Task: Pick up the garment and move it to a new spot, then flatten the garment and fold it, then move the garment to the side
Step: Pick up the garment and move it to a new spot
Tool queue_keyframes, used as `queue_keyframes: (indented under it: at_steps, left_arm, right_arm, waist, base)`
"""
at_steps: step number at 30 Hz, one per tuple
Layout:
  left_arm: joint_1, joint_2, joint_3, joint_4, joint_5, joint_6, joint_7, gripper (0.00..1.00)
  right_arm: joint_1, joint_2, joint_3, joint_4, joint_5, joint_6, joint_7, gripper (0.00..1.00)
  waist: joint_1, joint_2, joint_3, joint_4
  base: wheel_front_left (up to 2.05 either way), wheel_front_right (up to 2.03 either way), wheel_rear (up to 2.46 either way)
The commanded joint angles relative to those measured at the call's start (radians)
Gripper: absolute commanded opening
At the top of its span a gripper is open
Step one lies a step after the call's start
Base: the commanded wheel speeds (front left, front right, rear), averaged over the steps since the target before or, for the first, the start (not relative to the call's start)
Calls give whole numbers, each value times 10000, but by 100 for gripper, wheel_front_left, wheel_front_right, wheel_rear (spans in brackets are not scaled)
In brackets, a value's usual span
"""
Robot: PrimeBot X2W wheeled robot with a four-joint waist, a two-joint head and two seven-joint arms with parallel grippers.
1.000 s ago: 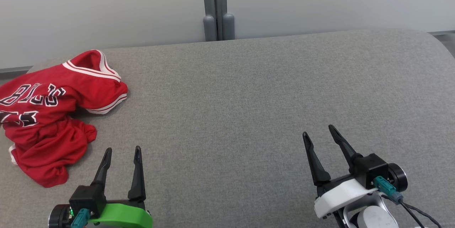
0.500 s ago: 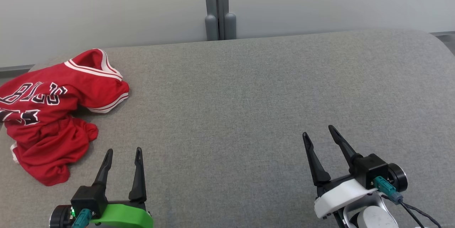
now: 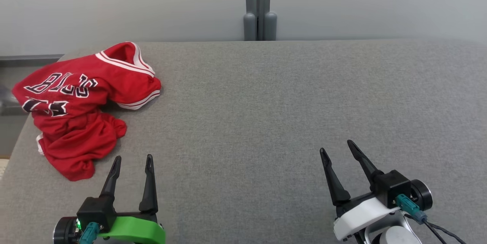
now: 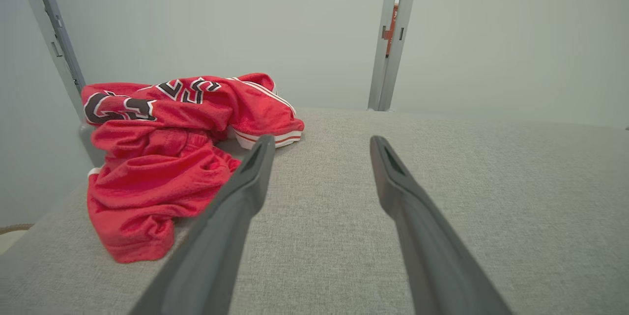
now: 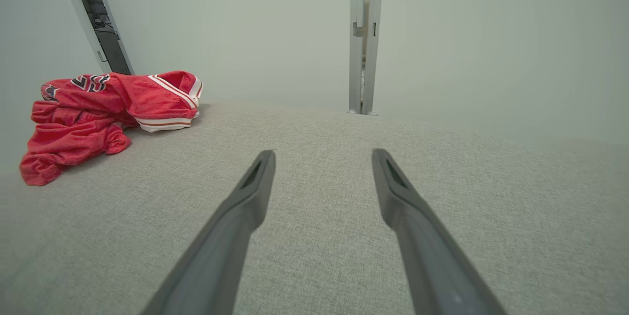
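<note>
Red garment (image 3: 83,107) crumpled at far left of grey cushion (image 3: 266,103), untouched. Left gripper (image 3: 133,157) just near side of it, apart, fingers spread, empty. Right gripper (image 3: 336,145) well apart at near right, spread too, empty. Grey post (image 3: 260,8) at far wall (image 3: 114,4).

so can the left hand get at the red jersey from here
Probably yes: the left hand is open, the red jersey lies crumpled ahead to its left, and nothing stands between them.

Lettering on the garment (image 3: 81,103) (black, white-edged) is creased, only partly readable. The bottom edge crops the left gripper (image 3: 133,157).
</note>
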Motion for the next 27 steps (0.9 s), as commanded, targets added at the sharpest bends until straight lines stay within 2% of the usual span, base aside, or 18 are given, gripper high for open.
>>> queue_keyframes:
  at_steps: [1, 14, 27]
  left_arm:
    - [69, 63, 9, -42, 105, 82, -4, 100]
    - [369, 61, 79, -286, 350, 140, -4, 100]
    - [663, 58, 274, -518, 542, 183, -4, 100]
  right_arm:
    - [125, -33, 21, -17, -54, 4, -31, 100]
    - [321, -33, 187, -35, 69, 3, -33, 100]
    - [495, -34, 306, -79, 140, 3, -31, 100]
  waist:
    - [0, 0, 9, 427]
    - [0, 0, -135, 2217]
    - [0, 0, -393, 3248]
  base:
    - [0, 0, 0]
    - [0, 0, 0]
    - [0, 0, 0]
